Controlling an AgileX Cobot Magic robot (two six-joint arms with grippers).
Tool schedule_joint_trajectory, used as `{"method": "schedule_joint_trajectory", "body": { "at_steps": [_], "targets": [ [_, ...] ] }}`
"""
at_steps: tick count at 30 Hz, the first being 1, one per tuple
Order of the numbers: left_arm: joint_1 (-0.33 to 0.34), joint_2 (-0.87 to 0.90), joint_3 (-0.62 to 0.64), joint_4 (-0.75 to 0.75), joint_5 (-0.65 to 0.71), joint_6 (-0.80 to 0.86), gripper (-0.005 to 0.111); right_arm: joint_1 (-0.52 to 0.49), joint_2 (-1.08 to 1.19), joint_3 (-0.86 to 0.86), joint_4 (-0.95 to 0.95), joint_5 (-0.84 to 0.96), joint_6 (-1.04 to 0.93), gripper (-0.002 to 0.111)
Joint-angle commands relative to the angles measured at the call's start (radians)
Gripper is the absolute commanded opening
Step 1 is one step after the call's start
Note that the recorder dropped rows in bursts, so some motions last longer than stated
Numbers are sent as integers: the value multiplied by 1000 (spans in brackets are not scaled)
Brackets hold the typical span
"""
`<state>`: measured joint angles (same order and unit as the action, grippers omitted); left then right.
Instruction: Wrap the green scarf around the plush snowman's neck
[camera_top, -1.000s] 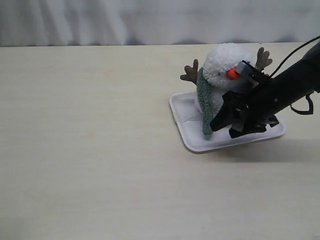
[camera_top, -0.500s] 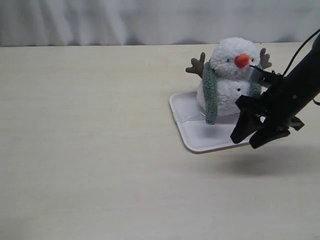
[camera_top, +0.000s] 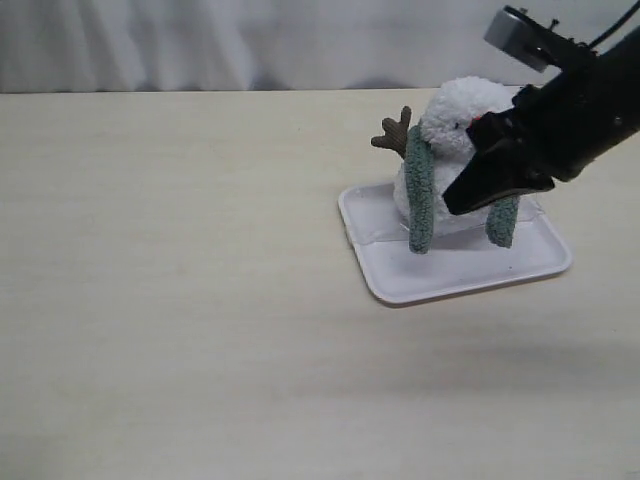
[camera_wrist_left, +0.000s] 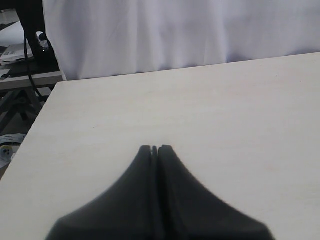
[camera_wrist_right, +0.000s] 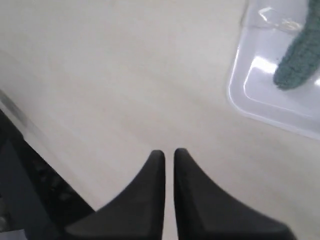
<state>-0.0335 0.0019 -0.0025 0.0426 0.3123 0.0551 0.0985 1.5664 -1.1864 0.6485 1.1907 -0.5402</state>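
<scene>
Two closed, empty: right claw (camera_top: 455, 203) by plush snowman (camera_top: 460, 102), left claw (camera_wrist_left: 155, 148) over bench (camera_wrist_left: 250, 125). Treat green scarf (camera_top: 420, 205) as soft, light; pinch near a dangling end.

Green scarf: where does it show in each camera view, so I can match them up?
Exterior view: the green scarf is draped on the plush snowman, right of centre.
Left wrist view: not in it.
Right wrist view: the green scarf, one end only, upper right of the picture.
Shared landmark: the white tray under it.
</scene>
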Motion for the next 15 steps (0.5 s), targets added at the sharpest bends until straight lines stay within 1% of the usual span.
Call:
{"method": "schedule_joint_trajectory", "body": {
  "at_steps": [1,4,6,8,9,11,12,15],
  "targets": [
    [4,-2,3,-1,-8,-4,0,159,-60,-6,-229,-185,121,4],
    [4,-2,3,-1,-8,-4,0,263,-60,-6,-509,-280,359,4],
    [4,-2,3,-1,-8,-4,0,317,-50,-6,-680,-284,492,4],
    [4,-2,3,-1,-8,-4,0,375,-28,-6,-777,-262,549,4],
    [4,-2,3,-1,-8,-4,0,381,-18,-6,-768,-254,549,4],
    [4,-2,3,-1,-8,-4,0,381,27,-6,-706,-247,529,11],
    [4,-2,3,-1,-8,-4,0,381,71,-6,-689,-230,526,21],
    [4,-2,3,-1,-8,-4,0,381,145,-6,-687,-228,540,39]
  ]
}}
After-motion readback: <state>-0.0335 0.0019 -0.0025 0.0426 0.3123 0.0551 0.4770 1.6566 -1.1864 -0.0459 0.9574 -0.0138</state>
